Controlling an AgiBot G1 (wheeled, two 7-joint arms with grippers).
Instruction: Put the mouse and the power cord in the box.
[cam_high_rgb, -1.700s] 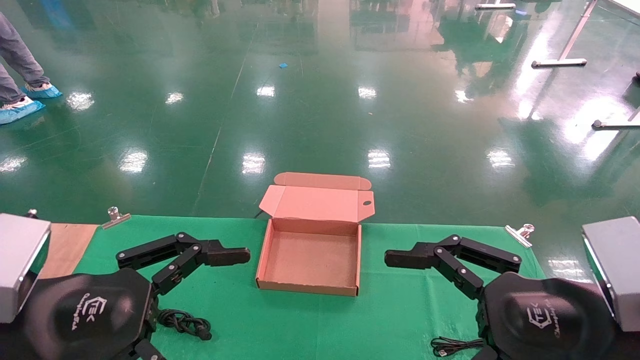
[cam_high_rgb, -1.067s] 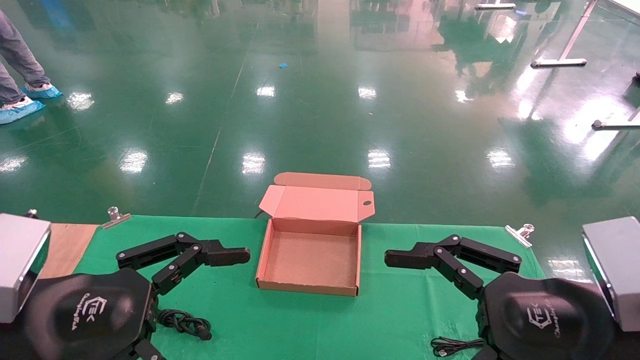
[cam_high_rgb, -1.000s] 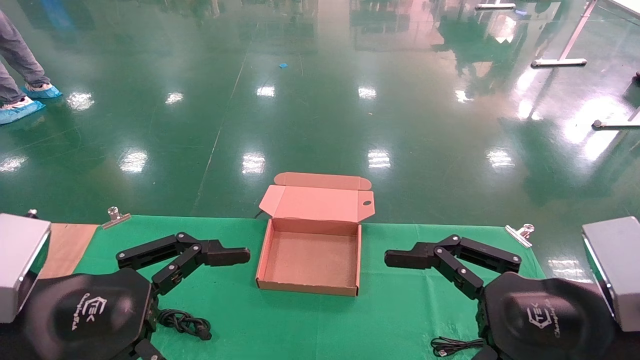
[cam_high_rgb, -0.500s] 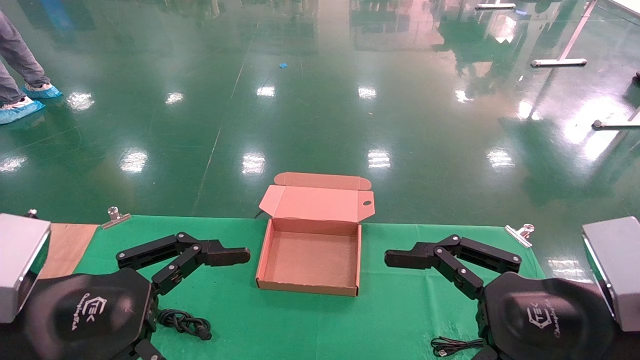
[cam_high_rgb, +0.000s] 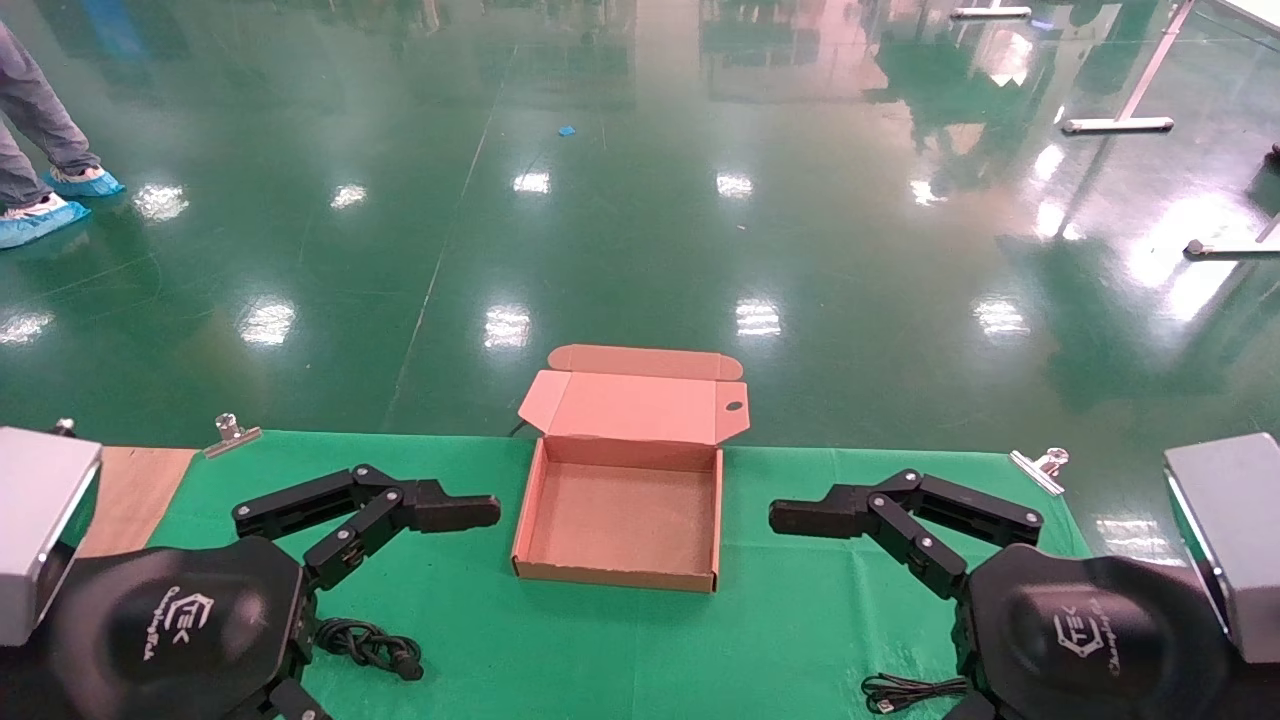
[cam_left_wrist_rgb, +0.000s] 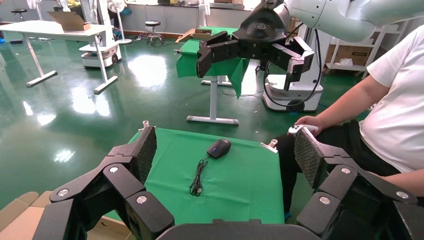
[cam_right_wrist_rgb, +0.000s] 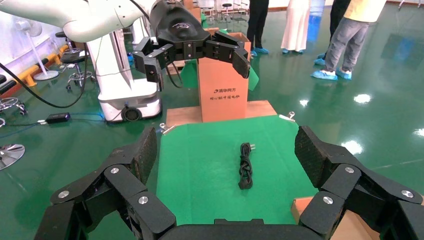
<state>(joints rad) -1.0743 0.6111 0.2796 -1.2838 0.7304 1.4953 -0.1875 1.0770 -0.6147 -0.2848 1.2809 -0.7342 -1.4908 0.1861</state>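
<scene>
A green cloth (cam_high_rgb: 480, 600) covers the bench and is held at the far edge by two silver metal clips, one on the left (cam_high_rgb: 231, 433) and one on the right (cam_high_rgb: 1040, 466). At the left end a strip of bare brown wooden bench top (cam_high_rgb: 135, 495) shows beside the cloth. Behind the bench lies a glossy dark green floor (cam_high_rgb: 640, 200) with bright reflections of lamps. On it is a small blue scrap (cam_high_rgb: 566, 130). At the far left stand a person's legs in grey trousers (cam_high_rgb: 25, 110) with blue shoe covers (cam_high_rgb: 40, 215). At the far right, white metal table legs (cam_high_rgb: 1130, 110) rest on the floor.
</scene>
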